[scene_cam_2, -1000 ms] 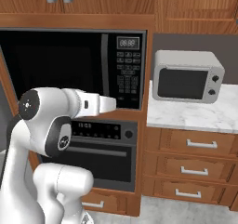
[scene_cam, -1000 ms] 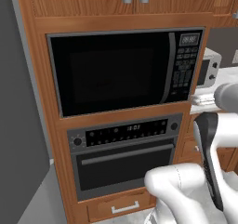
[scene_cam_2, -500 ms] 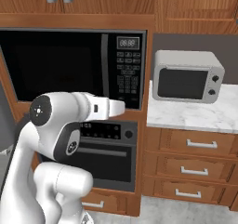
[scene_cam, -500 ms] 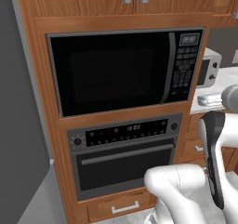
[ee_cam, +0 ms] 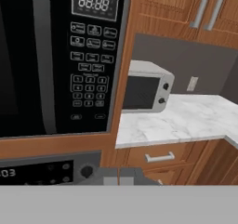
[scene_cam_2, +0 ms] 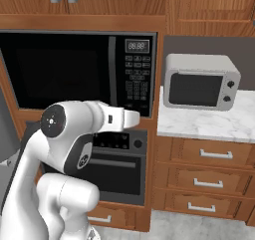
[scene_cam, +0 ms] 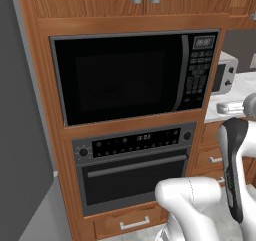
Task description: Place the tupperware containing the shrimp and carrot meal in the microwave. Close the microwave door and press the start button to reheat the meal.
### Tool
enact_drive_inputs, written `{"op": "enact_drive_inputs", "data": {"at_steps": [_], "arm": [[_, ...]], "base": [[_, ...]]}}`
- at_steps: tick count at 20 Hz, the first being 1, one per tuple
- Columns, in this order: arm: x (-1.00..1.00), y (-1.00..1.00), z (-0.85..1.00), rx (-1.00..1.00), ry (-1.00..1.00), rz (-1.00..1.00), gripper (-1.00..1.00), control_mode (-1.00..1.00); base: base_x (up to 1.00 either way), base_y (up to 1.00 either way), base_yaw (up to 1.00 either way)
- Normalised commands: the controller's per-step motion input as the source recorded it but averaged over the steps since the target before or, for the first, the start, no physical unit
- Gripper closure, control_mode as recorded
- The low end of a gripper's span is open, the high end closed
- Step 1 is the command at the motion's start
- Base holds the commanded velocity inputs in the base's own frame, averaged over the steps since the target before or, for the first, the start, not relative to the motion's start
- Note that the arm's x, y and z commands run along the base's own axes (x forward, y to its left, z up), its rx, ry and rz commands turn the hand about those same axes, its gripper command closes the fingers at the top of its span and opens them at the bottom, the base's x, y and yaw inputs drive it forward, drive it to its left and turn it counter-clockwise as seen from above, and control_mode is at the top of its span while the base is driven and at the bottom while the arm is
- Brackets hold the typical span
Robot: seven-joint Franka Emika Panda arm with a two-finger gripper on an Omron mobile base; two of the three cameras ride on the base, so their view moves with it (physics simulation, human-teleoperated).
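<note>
Wooden cabinets framing the microwave (scene_cam: 135, 75) with the microwave door (scene_cam: 117, 77) shut, marble counter (scene_cam_2: 204, 122) sitting at three o'clock, I'm seeing its wall outlet (ee_cam: 192, 83) by hand and left base views, can't tell my claw's opening.

The black microwave (scene_cam: 135, 75) sits built into wood cabinetry, its microwave door (scene_cam: 117, 77) shut, the keypad and 88:88 display at upper left in the hand view; behind the dark glass, contents are indiscernible.

Black microwave (scene_cam: 135, 77), white-silver countertop oven (scene_cam_2: 200, 81), white grey-veined marble counter (scene_cam_2: 209, 122), wood cabinets (scene_cam_2: 209, 169).
</note>
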Motion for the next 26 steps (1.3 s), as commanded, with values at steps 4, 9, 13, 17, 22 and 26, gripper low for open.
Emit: {"op": "enact_drive_inputs", "data": {"at_steps": [4, 9, 13, 17, 22, 26], "arm": [[0.0, -0.13, 0.0, 0.06, 0.0, 0.06, 1.0, -1.0], [0.02, -0.04, 0.0, 0.01, 0.0, 0.05, 1.0, -1.0], [0.06, -0.14, 0.0, 0.0, 0.0, 0.05, 1.0, -1.0], [0.2, -0.08, 0.0, 0.0, 0.0, 0.05, 1.0, -1.0], [0.26, -0.05, 0.0, 0.0, 0.0, 0.04, 1.0, -1.0], [0.16, -0.1, 0.0, 0.0, 0.0, 0.04, 1.0, -1.0]], "base": [[0.0, 0.0, 0.0], [0.0, 0.0, 0.0], [0.0, 0.0, 0.0], [0.0, 0.0, 0.0], [0.0, 0.0, 0.0], [0.0, 0.0, 0.0]]}}
